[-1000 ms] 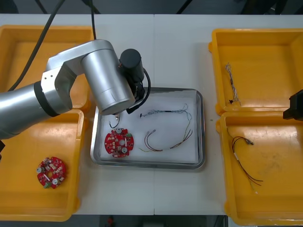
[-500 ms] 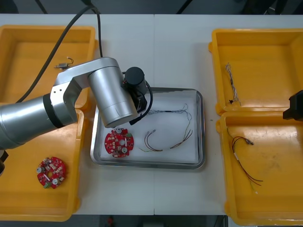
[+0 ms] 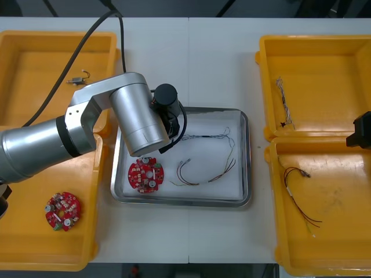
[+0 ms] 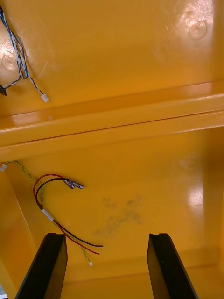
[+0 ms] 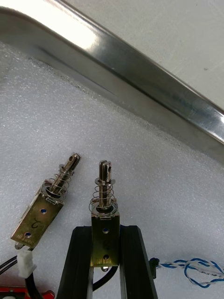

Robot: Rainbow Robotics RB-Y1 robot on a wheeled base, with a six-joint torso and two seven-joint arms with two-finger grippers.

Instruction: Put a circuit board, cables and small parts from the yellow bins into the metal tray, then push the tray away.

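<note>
Two small metal parts are inside the tray (image 5: 140,79), close to its rim. The loose part (image 5: 44,210) lies tilted on the white lining (image 5: 163,177). Just beside it, the held part (image 5: 105,205) is clamped in the left pincer (image 5: 105,238), its plunger pointing past the fingertips toward the rim. I cannot tell whether it touches the lining. Its long axis runs along the fingers (image 5: 81,261), so releasing and backing out along that line looks safest; a sideways exit could knock the loose part. The circuit board (image 3: 145,175) lies nearby, with cables (image 3: 203,168) to its right. Over the near right bin (image 3: 336,243) the right pincer (image 4: 106,238) waits, fingers apart.
</note>
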